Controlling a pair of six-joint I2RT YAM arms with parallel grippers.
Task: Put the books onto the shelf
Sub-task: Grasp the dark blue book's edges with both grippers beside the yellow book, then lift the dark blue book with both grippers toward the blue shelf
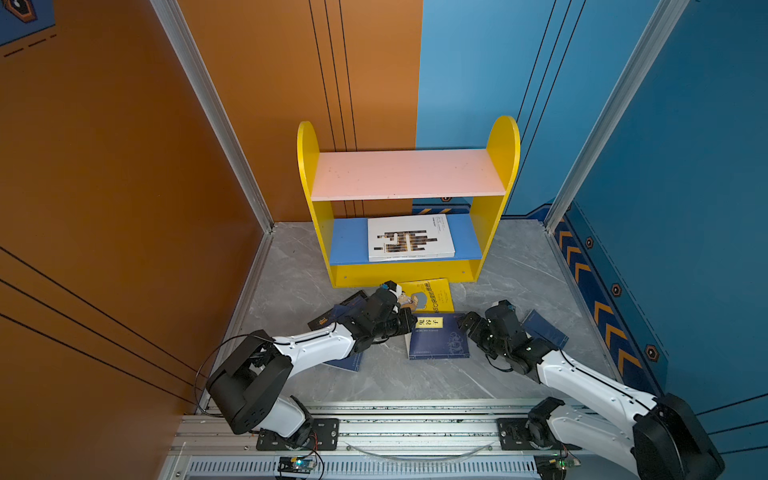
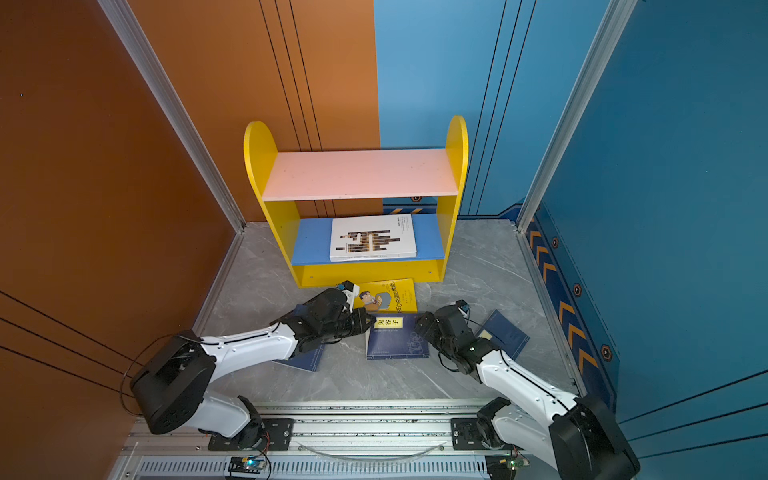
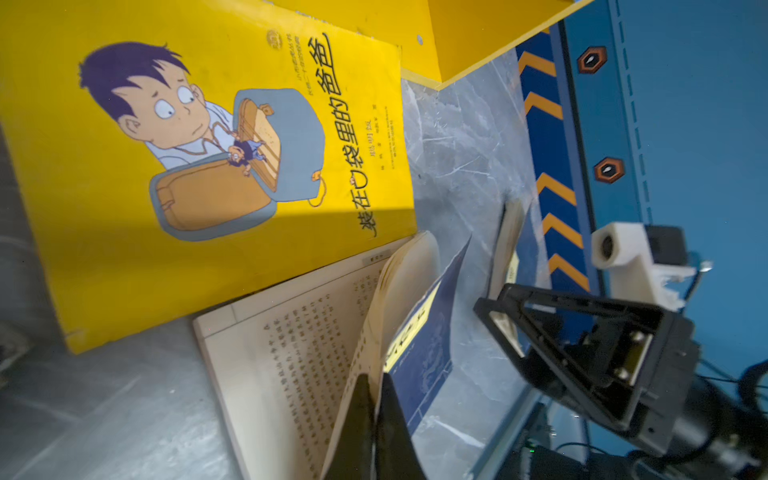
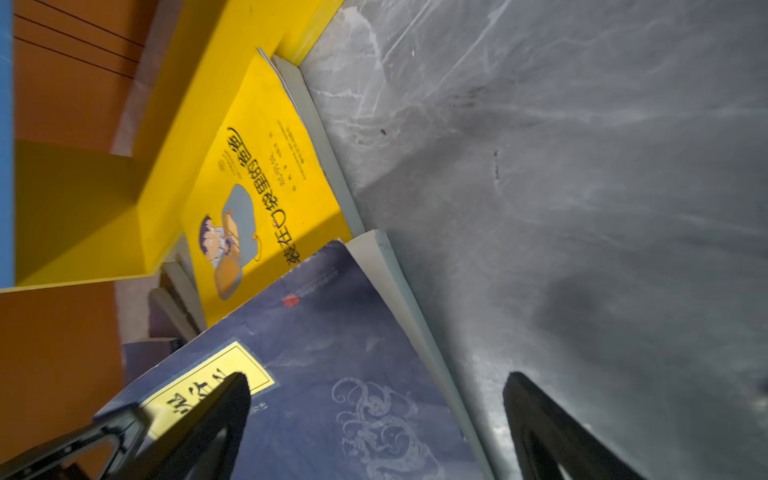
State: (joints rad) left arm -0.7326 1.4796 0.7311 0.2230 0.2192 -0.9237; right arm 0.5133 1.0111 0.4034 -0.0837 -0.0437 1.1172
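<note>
Six thin paperback books and one small shelf (image 1: 405, 275) sit on a grey, marble-patterned counter (image 1: 511, 266). The shelf stands at the far middle. It has two flat yellow sides with rounded tops, one yellow base front, one bare pink upper board (image 1: 407, 174) and one blue lower board (image 1: 347, 241).

One white book (image 1: 410, 239) with brown blocks lies flat on the blue lower board. The other five books lie on the counter. One glossy yellow book (image 1: 432, 295) with a cartoon man lies just in front of the shelf base.

Three books are navy. The middle navy book (image 1: 438, 343), with a yellow title label, lies just nearer than the yellow one. The right navy book (image 1: 544, 326) lies partly under the right arm (image 1: 582, 382), and the left navy book (image 1: 348, 362) lies under the left arm (image 1: 316, 347). One black book (image 1: 322, 322) with orange characters shows beside it at the left.

The left hand (image 3: 376, 380) has its two black fingers pressed together. They pinch the middle navy book's cover and some cream pages, held up off the pages below. The right hand (image 4: 374, 382) is spread wide, astride that book's right page edge; whether it touches cannot be told.
</note>
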